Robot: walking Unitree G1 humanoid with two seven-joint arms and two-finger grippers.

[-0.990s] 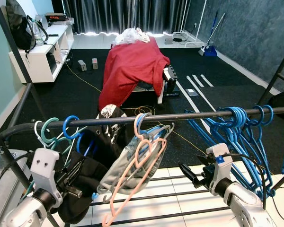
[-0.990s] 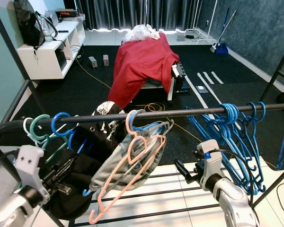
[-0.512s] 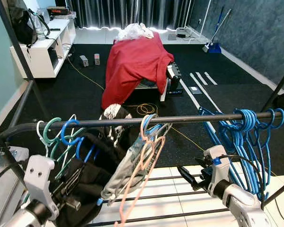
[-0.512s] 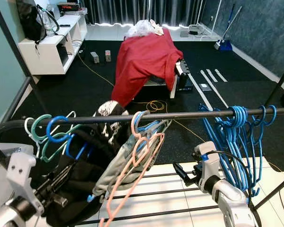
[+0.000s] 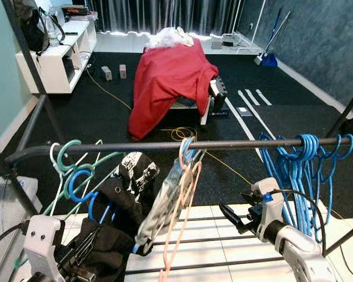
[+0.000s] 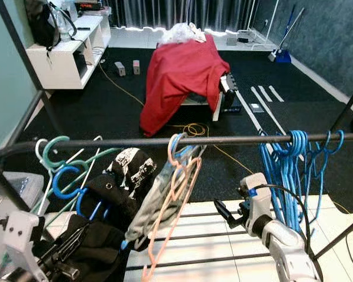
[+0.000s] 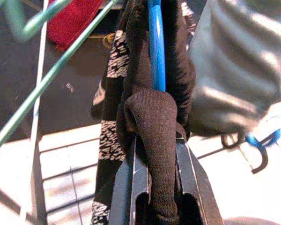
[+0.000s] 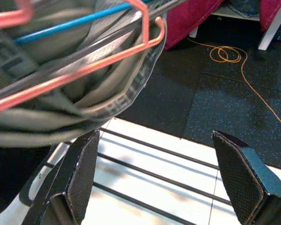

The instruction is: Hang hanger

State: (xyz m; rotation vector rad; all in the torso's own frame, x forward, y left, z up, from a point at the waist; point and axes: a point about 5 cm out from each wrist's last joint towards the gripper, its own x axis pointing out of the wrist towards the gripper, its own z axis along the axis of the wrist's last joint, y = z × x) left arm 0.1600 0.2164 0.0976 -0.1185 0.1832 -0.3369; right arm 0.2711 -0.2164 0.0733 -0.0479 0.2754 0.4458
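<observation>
In the left eye view, a blue hanger (image 5: 82, 185) carrying a black garment (image 5: 115, 217) is seen below the black rail (image 5: 165, 145), its hook off the rail. The left gripper (image 5: 82, 261) is placed low at the garment.

In the left wrist view, black cloth is pinched between clenched fingers (image 7: 126, 187).

In the right wrist view, the right gripper (image 8: 161, 180) is held spread wide, empty, near a pink hanger (image 8: 84, 65).
</observation>
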